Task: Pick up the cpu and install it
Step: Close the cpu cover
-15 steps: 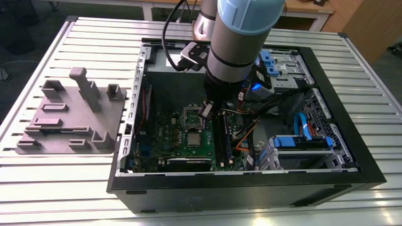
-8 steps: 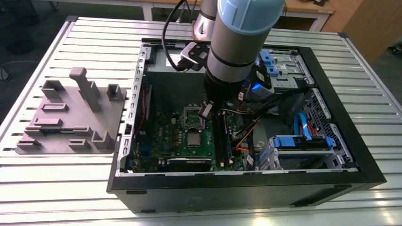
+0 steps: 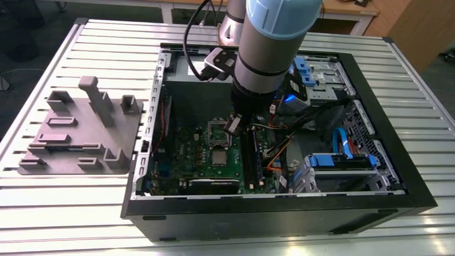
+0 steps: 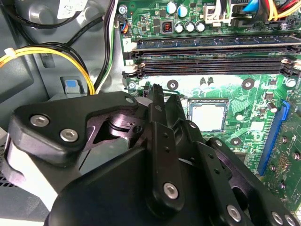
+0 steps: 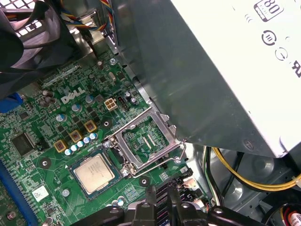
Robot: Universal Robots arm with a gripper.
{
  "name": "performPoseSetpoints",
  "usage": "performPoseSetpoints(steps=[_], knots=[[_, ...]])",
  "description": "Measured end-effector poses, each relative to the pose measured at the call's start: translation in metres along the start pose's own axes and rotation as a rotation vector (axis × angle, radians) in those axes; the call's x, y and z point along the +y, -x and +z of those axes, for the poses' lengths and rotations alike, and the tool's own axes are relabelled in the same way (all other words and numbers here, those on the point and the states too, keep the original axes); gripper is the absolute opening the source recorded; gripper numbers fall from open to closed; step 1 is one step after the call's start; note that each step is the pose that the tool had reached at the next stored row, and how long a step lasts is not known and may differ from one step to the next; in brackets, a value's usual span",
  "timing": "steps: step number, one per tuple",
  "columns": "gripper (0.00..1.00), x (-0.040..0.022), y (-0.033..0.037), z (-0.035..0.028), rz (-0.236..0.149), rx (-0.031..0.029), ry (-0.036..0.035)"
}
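The cpu [image 5: 94,173], a small silvery square chip, lies flat in the socket on the green motherboard [image 5: 42,117]. In the second wrist view the cpu [image 4: 207,117] sits just beyond my fingers [image 4: 157,101], and it also shows in the exterior view [image 3: 218,157]. The metal socket frame [image 5: 141,141] stands swung open beside it, over the board. My gripper [image 3: 233,127] hangs inside the case above the board, a little back from the chip. Its jaws are partly open with nothing between them [image 4: 164,94] [image 5: 162,193].
The open black PC case [image 3: 284,205] walls the board in. Memory slots [image 4: 211,59] run beside the socket. Yellow and orange cables [image 5: 244,176] and a grey power supply [image 5: 225,70] lie close by. A grey fixture tray [image 3: 78,133] rests on the slatted table at the exterior view's left.
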State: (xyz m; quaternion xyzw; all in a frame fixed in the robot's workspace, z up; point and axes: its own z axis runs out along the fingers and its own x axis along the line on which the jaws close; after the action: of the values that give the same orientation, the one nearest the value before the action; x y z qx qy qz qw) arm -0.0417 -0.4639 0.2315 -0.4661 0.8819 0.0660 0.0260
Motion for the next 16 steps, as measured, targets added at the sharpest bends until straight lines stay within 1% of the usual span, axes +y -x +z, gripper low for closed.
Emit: performPoseSetpoints(steps=[4,6,16], knots=[[0.22,0.0000,0.0000,0.0000,0.000,0.0000,0.0000],[0.10,0.0000,0.0001,0.0000,0.000,0.0000,0.0000],[0.10,0.0001,0.0002,0.0002,0.000,0.0000,0.0000]])
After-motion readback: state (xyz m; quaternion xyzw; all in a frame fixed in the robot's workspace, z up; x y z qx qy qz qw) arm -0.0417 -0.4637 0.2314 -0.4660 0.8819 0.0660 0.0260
